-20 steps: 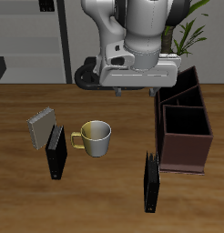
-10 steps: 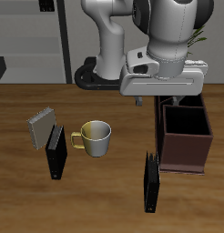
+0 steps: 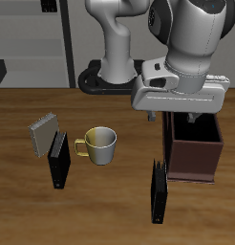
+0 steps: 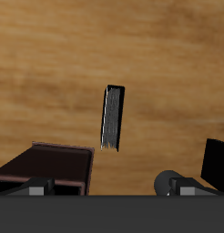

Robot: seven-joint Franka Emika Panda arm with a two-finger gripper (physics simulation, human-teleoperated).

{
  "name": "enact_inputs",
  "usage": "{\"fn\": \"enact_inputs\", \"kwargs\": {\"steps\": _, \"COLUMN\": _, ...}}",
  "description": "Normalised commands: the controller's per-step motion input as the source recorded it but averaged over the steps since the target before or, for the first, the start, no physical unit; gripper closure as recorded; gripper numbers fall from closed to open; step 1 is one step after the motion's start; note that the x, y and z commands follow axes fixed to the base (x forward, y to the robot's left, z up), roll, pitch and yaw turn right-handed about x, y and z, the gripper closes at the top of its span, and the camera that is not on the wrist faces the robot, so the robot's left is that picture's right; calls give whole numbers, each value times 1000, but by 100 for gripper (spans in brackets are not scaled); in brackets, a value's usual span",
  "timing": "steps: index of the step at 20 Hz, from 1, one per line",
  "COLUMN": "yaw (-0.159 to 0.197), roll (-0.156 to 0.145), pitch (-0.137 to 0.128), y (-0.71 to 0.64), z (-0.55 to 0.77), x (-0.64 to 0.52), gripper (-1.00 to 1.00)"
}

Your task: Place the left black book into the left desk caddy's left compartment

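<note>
Jaws cannot be read as apart or together: in the exterior view the gripper [image 3: 179,117] shows only as short stubs under the wrist block, and nothing sits between them.

From the frame's left edge across: a grey speckled book [image 3: 43,135] stands at mid-left with a black book [image 3: 58,159] just beside it, nearer the tabletop's [image 3: 110,206] front edge. A pale mug [image 3: 98,144] with a yellow handle sits near the centre. Lower and right of centre stands the left black book [image 3: 160,191], upright on its edge, which leaves its top free for a pinch from above. It is close to the left desk caddy [image 3: 194,155], though whether they touch is unclear.

The arm hangs over the caddy's back, probably on its way toward the book. This hides the caddy's rear sections, so the left compartment cannot be picked out. In the wrist view the book [image 4: 112,116] appears foreshortened and only a corner of the caddy [image 4: 50,164] is included.
</note>
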Motion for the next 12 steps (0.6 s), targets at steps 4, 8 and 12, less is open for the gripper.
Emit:
{"fn": "enact_inputs", "kwargs": {"steps": 4, "yaw": -48, "roll": -82, "pitch": -5, "y": -425, "z": -177, "x": 153, "gripper": -100}}
{"fn": "enact_inputs", "kwargs": {"steps": 8, "yaw": -2, "roll": -16, "pitch": 2, "y": -123, "z": -324, "x": 85, "gripper": -100}}
{"fn": "enact_inputs", "kwargs": {"steps": 12, "yaw": 1, "roll": 8, "pitch": -52, "y": -21, "z": -284, "x": 29, "gripper": -100}}
